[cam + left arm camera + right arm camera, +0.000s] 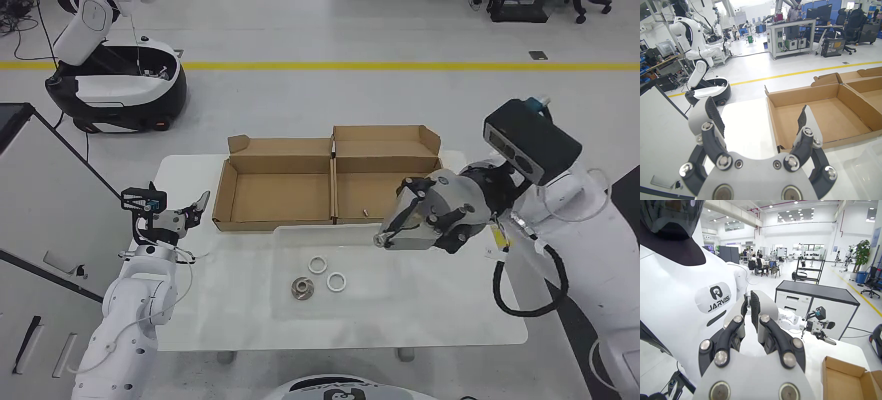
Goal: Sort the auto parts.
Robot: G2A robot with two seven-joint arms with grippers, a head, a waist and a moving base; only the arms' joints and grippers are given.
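Nearest me, by the table's [230, 310] near edge, the clear tray [420, 295] holds what is left to sort: two white rings [317, 265] and a toothed metal piece [302, 289], close together on the side toward the table's left edge. Just beyond them, over the tray's far rim, the right gripper [384, 238] is closed almost fully on a small threaded metal part [748, 298], pinched at the fingertips. The left gripper [757, 103] sits spread wide with nothing in it, above the table's left edge. Along the far edge the left box [275, 195] and the right box [395, 190] stand side by side, touching, and the right one has a small piece [366, 211] lying by its near wall. I judge the step in hand to be carrying the held part to its box. The next move calls for bringing the right gripper over the right box, lowering, then letting go. That small piece is too tiny to identify; it may be a matching part. The pads cover most of the held part, and the tray's clear walls are hard to trace
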